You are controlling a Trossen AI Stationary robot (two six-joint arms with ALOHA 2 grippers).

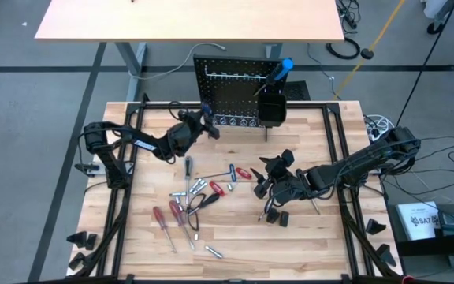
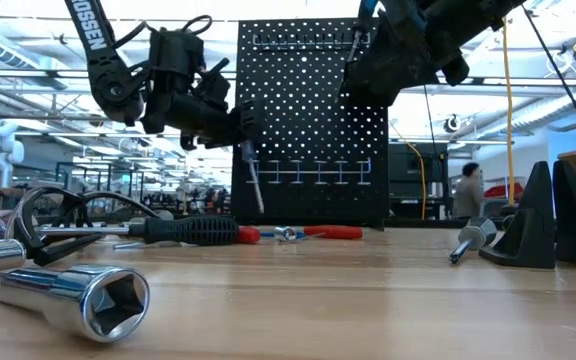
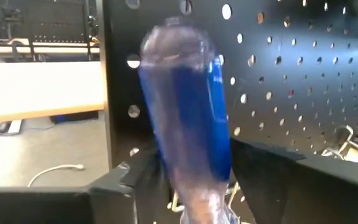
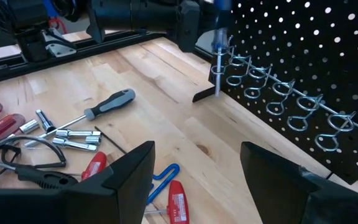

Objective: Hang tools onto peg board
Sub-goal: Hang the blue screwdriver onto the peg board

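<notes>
Blue screwdriver going onto the peg board (image 1: 239, 95).

Left claw (image 1: 204, 125) right at the board's left end, around the blue screwdriver (image 3: 188, 118); hard to tell if clamped or letting go. Shaft straight down through an end ring hook (image 4: 219, 70). Right claw (image 1: 273, 175) open, waiting over the worktop (image 1: 306, 237) near loose tools (image 1: 203, 193).

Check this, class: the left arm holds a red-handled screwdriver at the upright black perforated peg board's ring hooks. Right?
Wrong in one respect: the screwdriver is blue-handled, not red, as the left wrist view shows. The left gripper does have it at the upright black perforated peg board, its shaft in the end silver ring hook.
</notes>
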